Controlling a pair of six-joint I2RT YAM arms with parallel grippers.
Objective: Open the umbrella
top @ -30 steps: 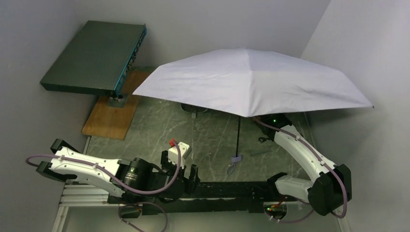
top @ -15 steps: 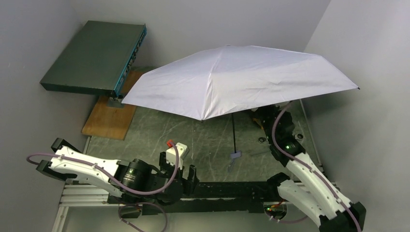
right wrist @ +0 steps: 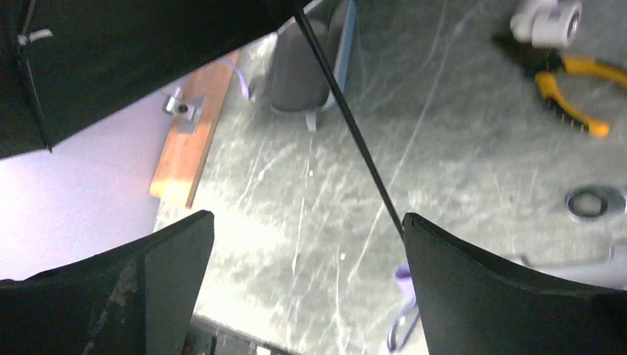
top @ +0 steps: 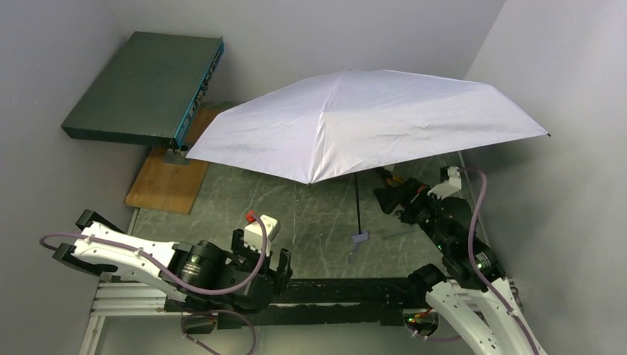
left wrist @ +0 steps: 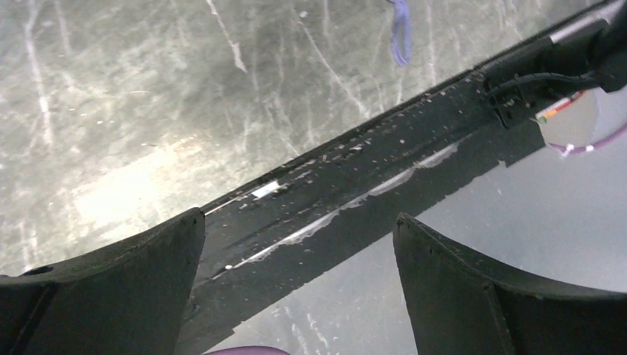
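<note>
The umbrella (top: 370,118) stands open on the table, its pale lavender-white canopy spread wide and tilted a little. Its thin black shaft (top: 357,203) runs down to a small pale handle (top: 360,237) resting on the tabletop. My right gripper (top: 386,196) hangs open just right of the shaft, touching nothing. In the right wrist view the shaft (right wrist: 347,122) slants past the right finger under the dark canopy underside (right wrist: 111,52), with the right gripper (right wrist: 307,217) empty. My left gripper (top: 260,252) is open low at the near edge, and the left wrist view shows the left gripper (left wrist: 298,217) empty over the black rail.
A dark teal flat box (top: 144,87) leans at the back left above a wooden board (top: 174,181). Yellow-handled pliers (right wrist: 573,85), a metal ring (right wrist: 589,201) and a grey object (right wrist: 299,74) lie on the table under the canopy. Walls close in on both sides.
The canopy has swung left and tipped, then settled. My right arm has pulled back from under the canopy toward the near side. The left arm has shifted slightly.
</note>
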